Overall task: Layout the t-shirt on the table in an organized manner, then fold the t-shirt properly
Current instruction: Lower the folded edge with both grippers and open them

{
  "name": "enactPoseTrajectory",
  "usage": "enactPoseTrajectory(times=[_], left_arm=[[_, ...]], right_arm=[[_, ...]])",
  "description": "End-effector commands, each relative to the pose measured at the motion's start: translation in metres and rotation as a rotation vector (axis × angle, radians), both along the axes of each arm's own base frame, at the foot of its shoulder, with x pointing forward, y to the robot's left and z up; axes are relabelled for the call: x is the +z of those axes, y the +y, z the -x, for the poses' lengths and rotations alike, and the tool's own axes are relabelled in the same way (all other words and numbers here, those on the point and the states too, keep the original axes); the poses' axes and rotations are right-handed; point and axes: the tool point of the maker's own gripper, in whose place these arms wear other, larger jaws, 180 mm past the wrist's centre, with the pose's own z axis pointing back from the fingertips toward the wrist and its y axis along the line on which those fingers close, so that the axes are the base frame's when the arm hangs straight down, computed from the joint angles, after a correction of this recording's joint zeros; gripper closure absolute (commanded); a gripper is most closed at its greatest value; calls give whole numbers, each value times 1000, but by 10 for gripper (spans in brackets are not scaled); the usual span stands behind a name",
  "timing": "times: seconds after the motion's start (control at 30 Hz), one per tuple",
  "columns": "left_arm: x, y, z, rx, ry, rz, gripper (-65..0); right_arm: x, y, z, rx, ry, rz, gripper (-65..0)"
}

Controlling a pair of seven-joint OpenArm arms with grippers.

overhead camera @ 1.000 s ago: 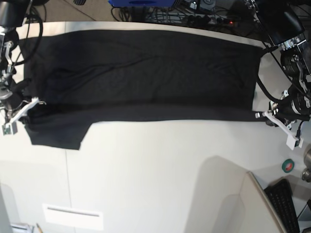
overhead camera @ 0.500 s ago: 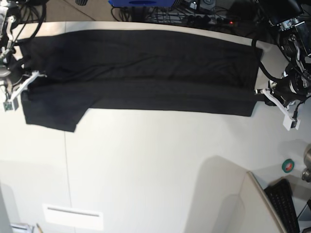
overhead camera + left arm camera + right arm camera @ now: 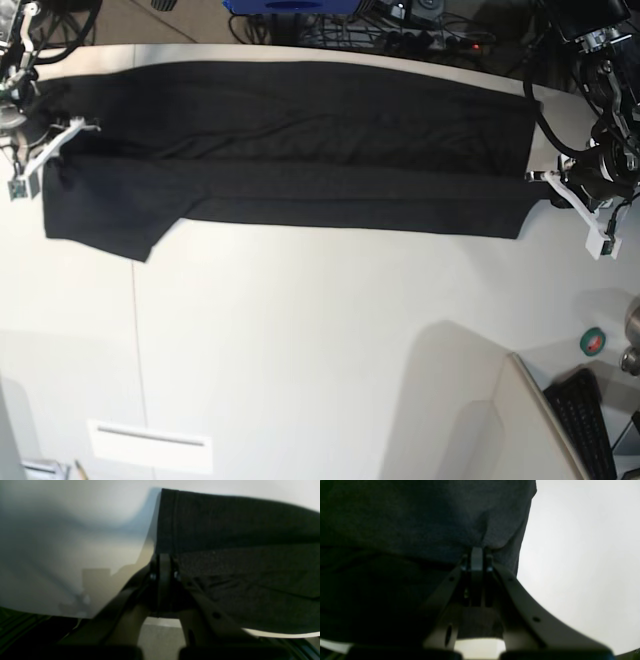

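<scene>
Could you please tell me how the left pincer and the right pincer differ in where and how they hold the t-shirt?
The left pincer grips the t-shirt at its straight hemmed end; the right pincer grips the opposite end, where a sleeve flap hangs nearer the camera. At the left pincer the cloth lies fairly flat; at the right pincer it puckers. Both are shut on fabric above the table.
</scene>
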Motion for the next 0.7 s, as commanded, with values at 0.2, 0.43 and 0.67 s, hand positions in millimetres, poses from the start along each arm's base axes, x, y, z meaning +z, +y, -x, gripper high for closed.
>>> enactPoseTrajectory(times=[0.2, 0.43, 0.67], left_arm=[[8, 6, -2, -9, -23, -22, 0], [-2, 5, 12, -12, 18, -27, 0], [-13, 5, 26, -9, 63, -17, 0]], right_arm=[[-2, 0, 12, -11, 24, -1, 0], [-20, -2, 17, -36, 65, -27, 0], [-21, 0, 16, -40, 66, -34, 0]])
